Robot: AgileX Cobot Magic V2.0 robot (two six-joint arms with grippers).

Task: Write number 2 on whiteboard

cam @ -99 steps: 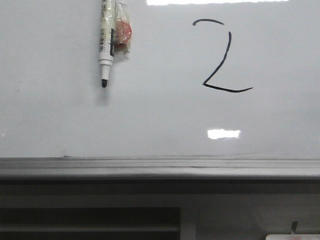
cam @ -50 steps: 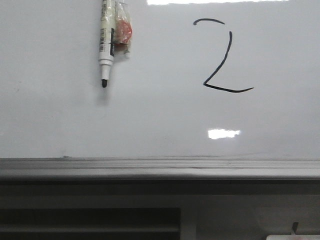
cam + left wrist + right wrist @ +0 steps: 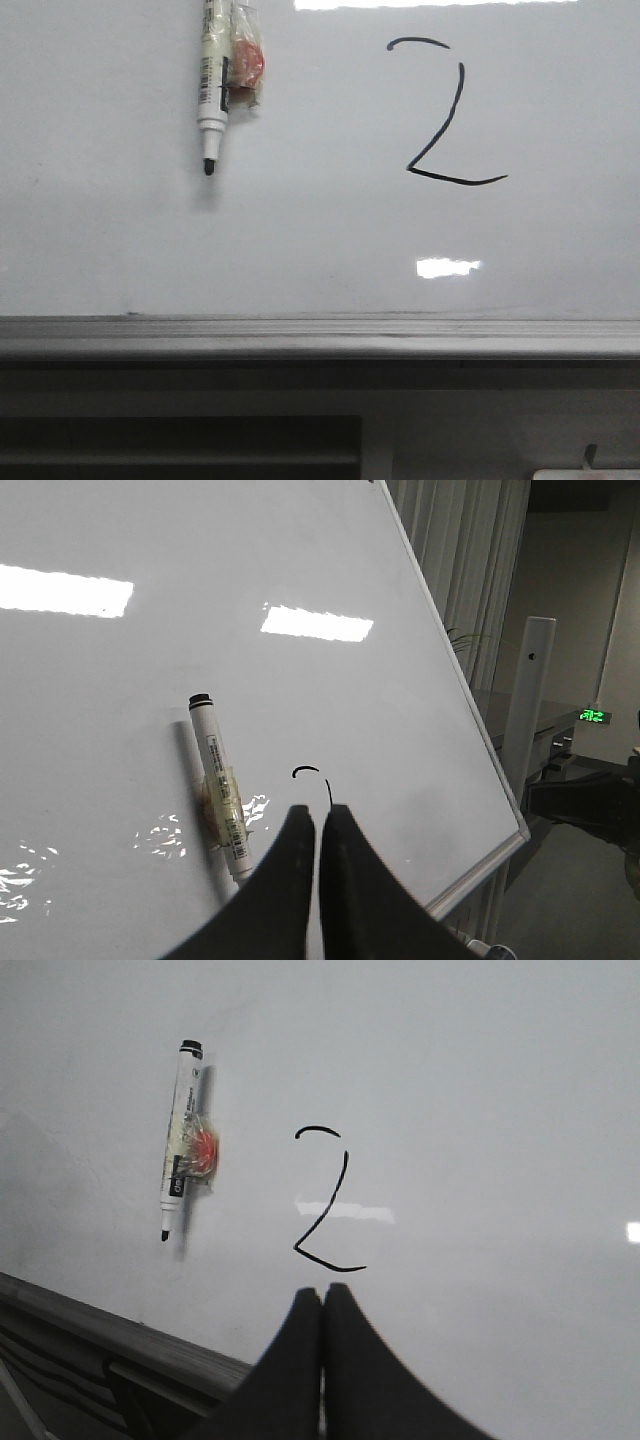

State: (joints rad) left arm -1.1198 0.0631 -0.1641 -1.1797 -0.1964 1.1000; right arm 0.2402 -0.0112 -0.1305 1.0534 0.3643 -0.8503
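On the whiteboard (image 3: 300,230) we see almost no change from a second ago: the 2 (image 3: 447,112) is complete, to the right of the marker (image 3: 212,90) stuck on the board. We judge the writing finished. Both arms are away from the board; the left gripper (image 3: 318,825) and right gripper (image 3: 322,1305) have their jaws closed, empty.

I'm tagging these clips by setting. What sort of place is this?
Probably an office or meeting room: a large wall-style whiteboard with a marker pen stuck to it, vertical blinds behind, and a green lit sign in the dim background.
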